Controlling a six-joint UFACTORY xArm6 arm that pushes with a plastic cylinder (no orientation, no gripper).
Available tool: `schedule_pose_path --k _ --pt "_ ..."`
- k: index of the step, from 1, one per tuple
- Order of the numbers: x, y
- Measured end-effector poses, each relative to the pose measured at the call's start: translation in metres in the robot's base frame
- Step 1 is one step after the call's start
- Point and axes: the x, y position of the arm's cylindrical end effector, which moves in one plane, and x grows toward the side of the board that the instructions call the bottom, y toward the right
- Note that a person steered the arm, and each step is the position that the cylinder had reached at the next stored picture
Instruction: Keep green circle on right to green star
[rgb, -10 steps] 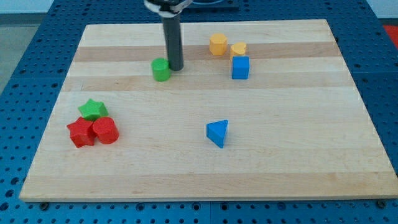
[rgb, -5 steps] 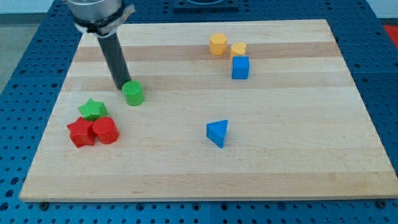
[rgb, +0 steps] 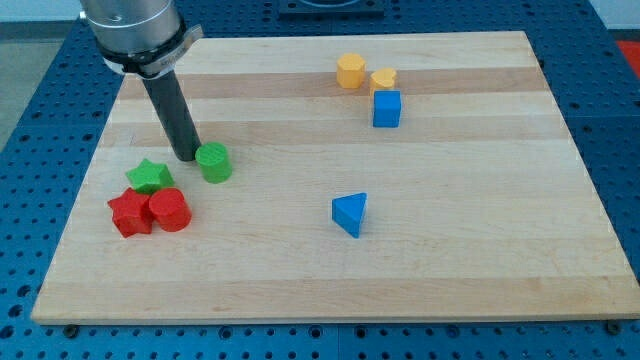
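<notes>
A: Listing by size, largest first, each placed against the green star (rgb: 149, 176). Board (rgb: 480, 270): wooden, carries everything. Rod: comes down from the view's top left; my tip (rgb: 187, 158) rests just up and right of the star, between it and the green circle (rgb: 213, 162), touching or nearly touching the circle's left side.

B: Pincer state?

A: None fitted, so no spread or pinch to record; the rod ends in a plain tip.

B: Task items?

A: Green circle: right of the star and slightly higher, near but apart. Step in hand, as judged: the final placing, largely done. Next move calls for no more than a small nudge, or for lifting clear without dragging the circle off.

B: Other stock?

A: Blue triangle (rgb: 350, 213): well right of the star, lower. Blue cube (rgb: 387, 108): far right, higher. Red blocks, two: one (rgb: 129, 213) just below the star, the other (rgb: 170, 210) just below-right, both touching or nearly so. Orange blocks, two: the larger (rgb: 350, 71) and the smaller (rgb: 383, 80), far upper right.

B: Obstructions?

A: Only the red pair, close under the star; a downward push risks crowding them.
</notes>
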Motion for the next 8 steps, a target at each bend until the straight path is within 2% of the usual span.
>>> schedule_pose_path --k 4,5,6,8 --pt "-0.011 0.020" --pt "-0.032 0.037" --pt "-0.029 0.062" --pt "0.023 0.071"
